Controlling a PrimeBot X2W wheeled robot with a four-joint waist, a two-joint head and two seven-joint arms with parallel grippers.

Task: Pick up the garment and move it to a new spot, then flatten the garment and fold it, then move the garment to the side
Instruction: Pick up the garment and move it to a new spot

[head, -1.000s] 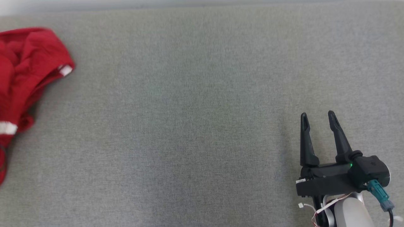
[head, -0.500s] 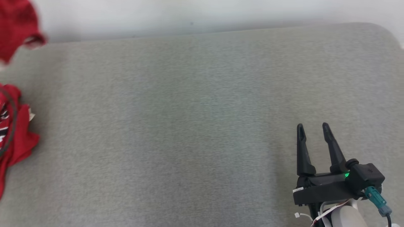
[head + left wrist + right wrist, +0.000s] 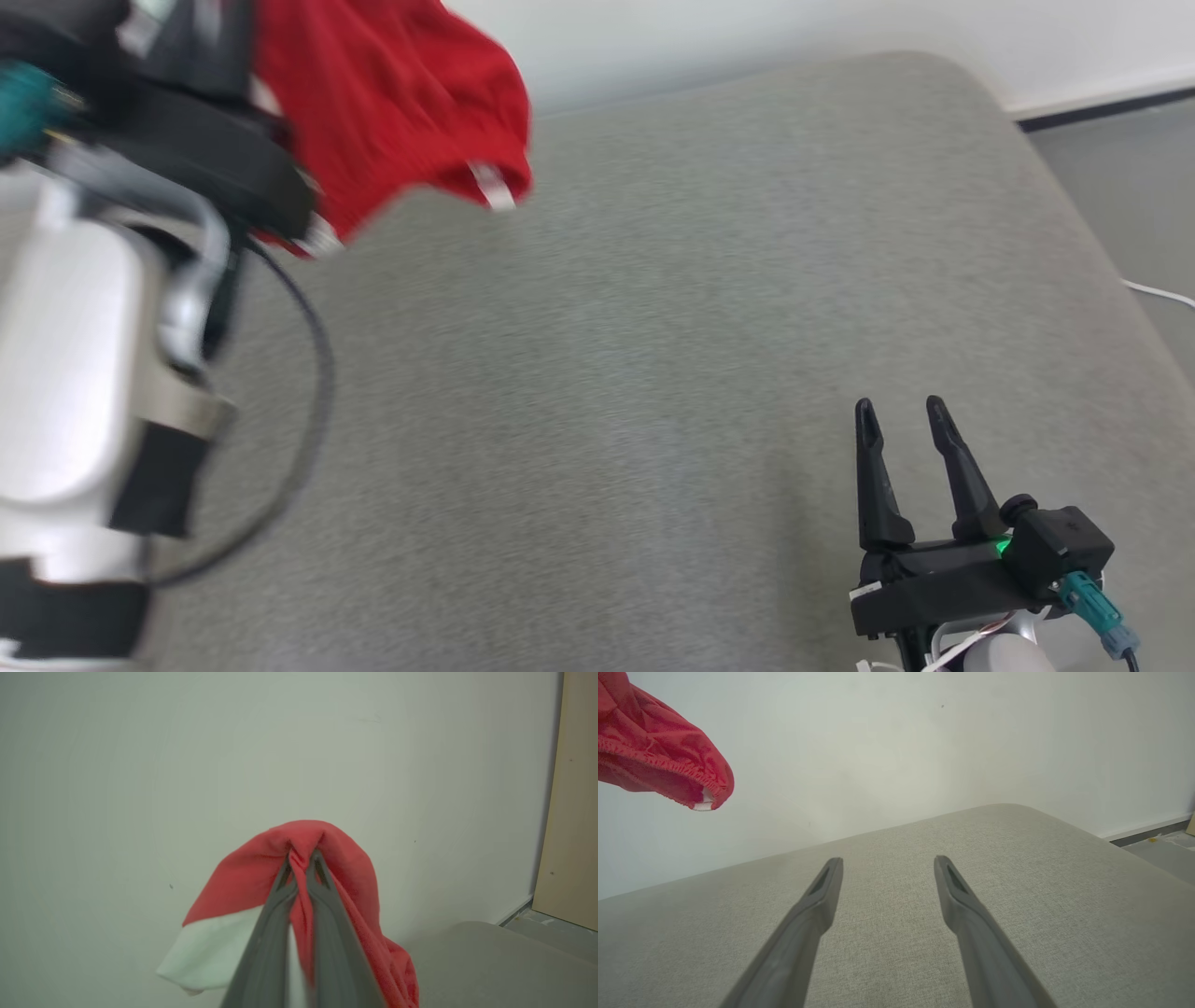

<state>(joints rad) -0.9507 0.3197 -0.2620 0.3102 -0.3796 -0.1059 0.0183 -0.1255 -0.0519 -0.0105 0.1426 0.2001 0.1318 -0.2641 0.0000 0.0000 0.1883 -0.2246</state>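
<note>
The left hand (image 3: 302,858), clamped on a fold of the red garment (image 3: 392,103), holds it aloft above the far edge of the grey cushion (image 3: 653,355); the right hand (image 3: 898,415) hovers wide open, empty, over it.

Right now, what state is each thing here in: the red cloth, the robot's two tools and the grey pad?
red garment, lifted off the pad, hanging bunched and unfolded from the left tool.
left tool, shut on a pinch of the red garment, raised.
right tool, open, holding nothing, low over the pad.
grey pad, flat and smooth.
</note>
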